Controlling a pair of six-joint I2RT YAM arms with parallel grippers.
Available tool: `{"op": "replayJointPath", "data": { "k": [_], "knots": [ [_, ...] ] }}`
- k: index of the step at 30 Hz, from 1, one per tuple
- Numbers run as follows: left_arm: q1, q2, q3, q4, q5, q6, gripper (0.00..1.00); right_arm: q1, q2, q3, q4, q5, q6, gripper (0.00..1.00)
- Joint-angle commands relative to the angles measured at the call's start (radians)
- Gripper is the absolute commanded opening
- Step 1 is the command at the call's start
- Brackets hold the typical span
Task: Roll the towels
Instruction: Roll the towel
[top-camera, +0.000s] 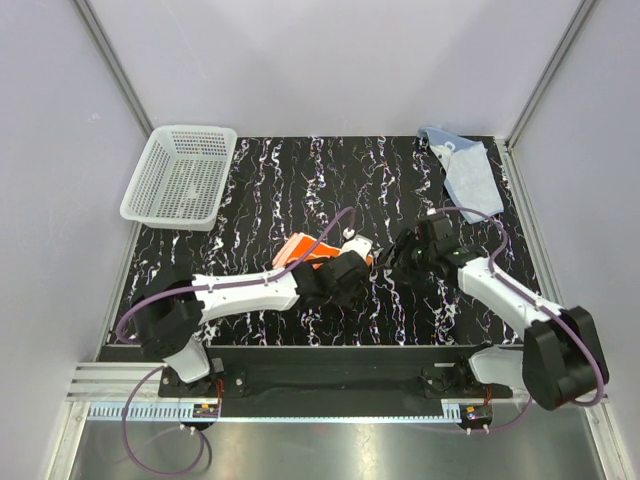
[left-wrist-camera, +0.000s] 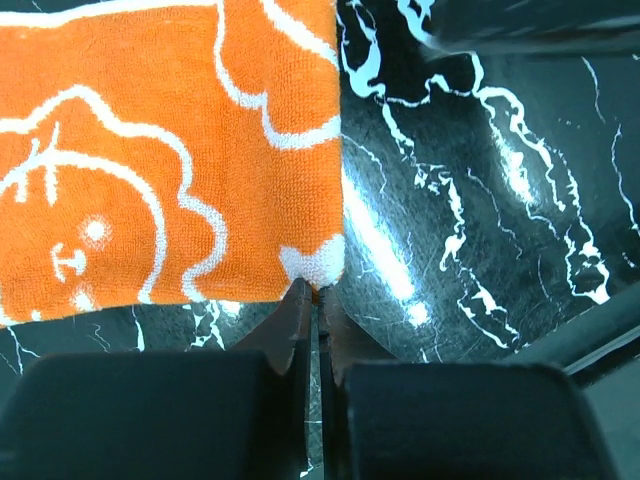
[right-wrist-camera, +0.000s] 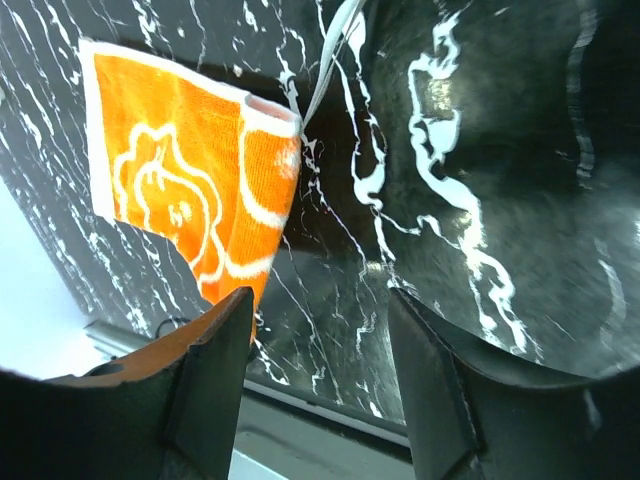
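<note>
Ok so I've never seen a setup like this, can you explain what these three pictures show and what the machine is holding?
These are two robot arms bolted to a black marbled table. One picture looks down from above; the other two come from cameras on each wrist. The left end effector is shut on a corner of the orange towel. The right end effector is open beside that towel, holding nothing. A light blue towel lies crumpled at the far right corner, and a white mesh basket sits at the far left.

basket sitting at the table's far left corner, one towel way over at far right, other towel mid-table between both arms
</note>
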Motion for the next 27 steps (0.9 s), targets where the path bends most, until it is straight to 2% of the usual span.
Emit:
{"op": "replayJointPath", "data": {
  "k": [1,12,16,19,20,27],
  "knots": [
    [0.002,-0.022,-0.029,0.06,0.022,0.0,0.0,0.016,0.06,-0.041,0.205,-0.124,0.064,0.64],
    [0.002,-0.016,-0.039,0.08,0.035,-0.006,0.0,0.062,0.272,-0.027,0.371,-0.134,0.104,0.64],
    [0.002,-0.027,-0.046,0.084,0.04,-0.006,0.0,0.072,0.333,-0.001,0.409,-0.132,0.109,0.61],
    [0.003,-0.042,-0.062,0.09,0.037,-0.009,0.0,0.072,0.364,0.014,0.412,-0.123,0.101,0.5],
    [0.002,-0.054,-0.068,0.093,0.035,-0.009,0.0,0.072,0.369,0.022,0.396,-0.112,0.094,0.4],
    [0.002,-0.073,-0.088,0.104,0.043,-0.002,0.0,0.073,0.373,0.053,0.353,-0.106,0.075,0.17]
  ]
}}
